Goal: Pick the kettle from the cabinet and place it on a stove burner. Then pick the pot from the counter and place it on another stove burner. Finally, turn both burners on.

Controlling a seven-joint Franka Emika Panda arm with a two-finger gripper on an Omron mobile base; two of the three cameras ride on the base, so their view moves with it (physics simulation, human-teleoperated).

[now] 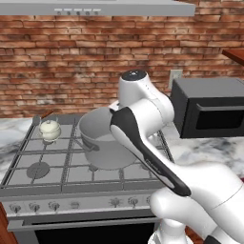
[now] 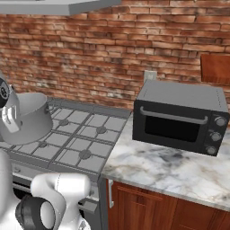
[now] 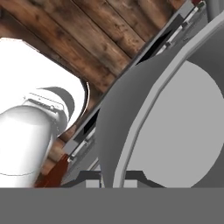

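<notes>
Fingers (image 3: 113,180) pinched on the pot (image 1: 102,138) rim — pot over the stove burners (image 1: 38,169).

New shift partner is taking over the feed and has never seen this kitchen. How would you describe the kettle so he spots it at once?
Find the silver cooktop below the brick wall, left of the black microwave. On its far left burner sits the kettle, well left of the big grey pot. It is small, round and cream-white with an arched handle, far smaller than the pot.

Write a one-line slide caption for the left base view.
Kettle on a rear-left burner; arm holds pot over the cooktop.
</notes>
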